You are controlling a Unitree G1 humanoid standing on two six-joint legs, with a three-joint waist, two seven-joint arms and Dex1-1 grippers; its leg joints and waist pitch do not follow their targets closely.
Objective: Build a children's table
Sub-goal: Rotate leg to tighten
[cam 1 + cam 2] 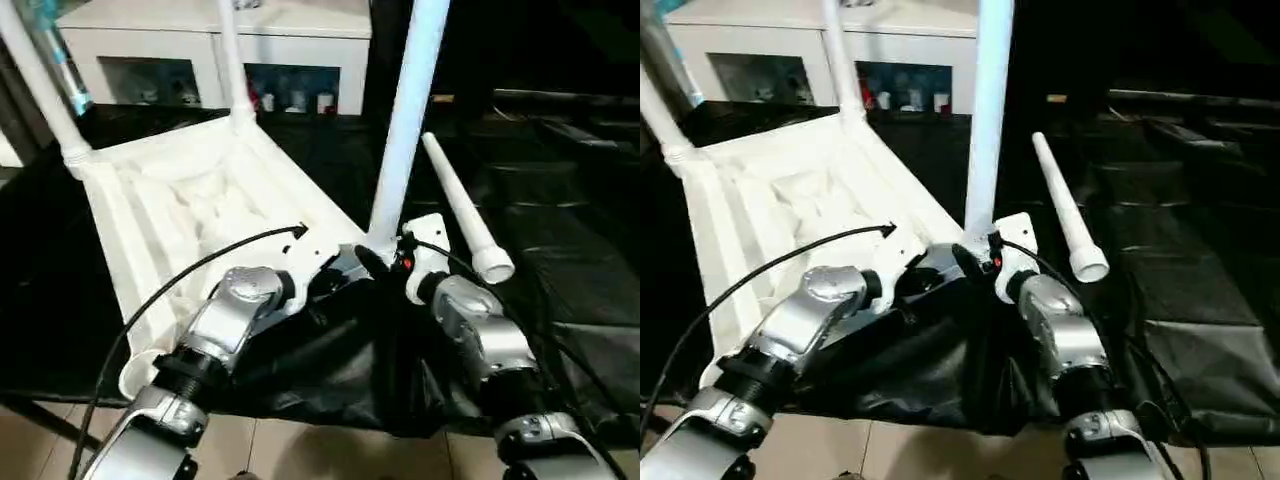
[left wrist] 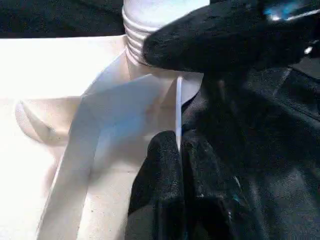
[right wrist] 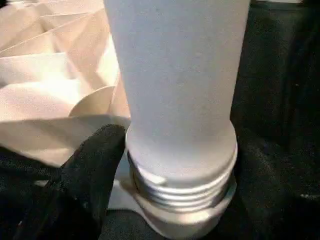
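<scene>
My left gripper (image 2: 177, 150) has its jaws clamped on the tabletop (image 1: 180, 215) rim; right gripper (image 1: 385, 265) jaws apart around the leg (image 1: 405, 130).

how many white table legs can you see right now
4: two legs standing in the far corners, one upright at the near corner by the grippers, one lying loose on the black cloth.
</scene>
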